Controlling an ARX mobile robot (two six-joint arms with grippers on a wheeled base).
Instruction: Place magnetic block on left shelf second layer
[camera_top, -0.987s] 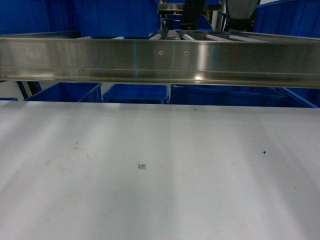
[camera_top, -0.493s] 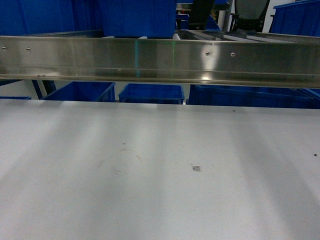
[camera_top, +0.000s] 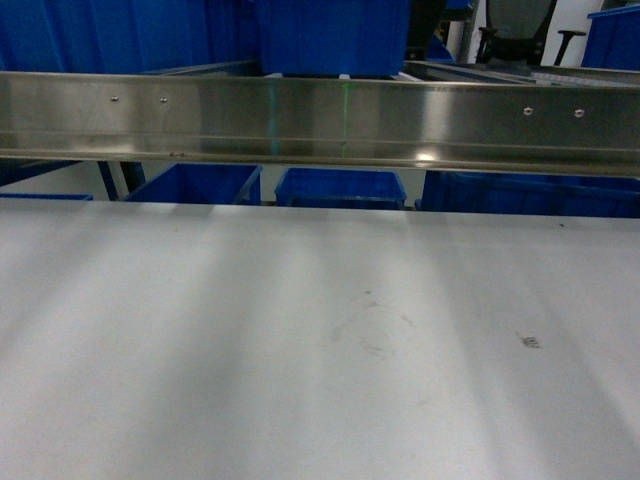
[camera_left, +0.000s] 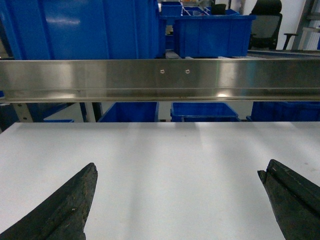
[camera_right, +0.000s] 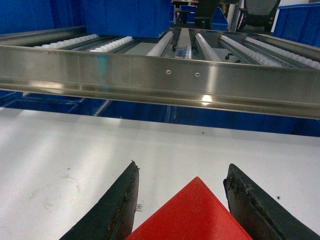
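The magnetic block (camera_right: 192, 215) is bright red, with a sharp corner pointing forward. My right gripper (camera_right: 182, 165) is shut on it, with a dark finger on each side, low over the white tabletop (camera_right: 60, 150). My left gripper (camera_left: 180, 167) is open above the tabletop with nothing between its fingers. Behind a long steel rail (camera_right: 165, 80) lies a rack tier with white roller rails (camera_right: 115, 45), and a large blue crate (camera_right: 125, 17) stands on it to the left. Neither gripper appears in the head view.
Smaller blue crates (camera_top: 340, 187) sit below the rail, beyond the table's far edge. More blue crates (camera_left: 212, 32) and a black office chair (camera_left: 265, 22) stand further back. The steel rail (camera_top: 320, 125) spans the whole width just above the tabletop (camera_top: 250, 330).
In the head view the whole scene has slid to the right: the small mark on the table moved from centre to the right side, and the blue crate above the rail came toward the middle.
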